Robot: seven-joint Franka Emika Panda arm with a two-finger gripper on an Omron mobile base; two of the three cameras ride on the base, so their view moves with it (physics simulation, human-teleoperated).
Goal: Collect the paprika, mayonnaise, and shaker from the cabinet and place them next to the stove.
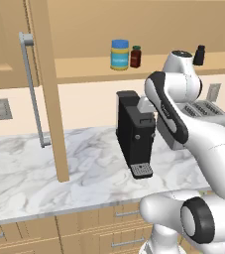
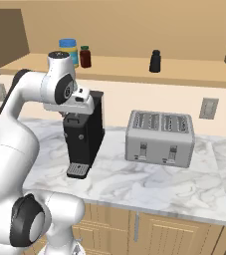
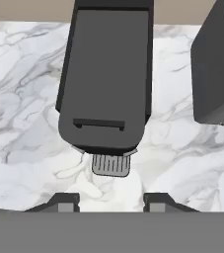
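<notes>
On the open cabinet's shelf [image 1: 84,69] stand the mayonnaise [image 1: 119,54] [image 2: 68,51], a squat blue-lidded jar, and right beside it the paprika [image 1: 136,57] [image 2: 85,57], a narrow red jar. The black shaker [image 1: 199,55] [image 2: 155,61] stands apart, farther right on the same shelf. The cabinet door [image 1: 47,89] with its long grey bar handle [image 1: 32,89] hangs open at the left. My gripper [image 3: 111,200] hangs well below the shelf, pointing down over a black coffee machine [image 3: 106,74], fingertips apart and nothing between them. The stove is out of view.
The coffee machine [image 1: 135,131] [image 2: 84,134] stands on the marble counter [image 1: 29,168] under the shelf. A silver toaster [image 2: 159,137] [image 3: 214,64] sits to its right. Wall outlets [image 1: 1,108] [image 2: 208,108] are on the backsplash. The open door juts out over the counter at left.
</notes>
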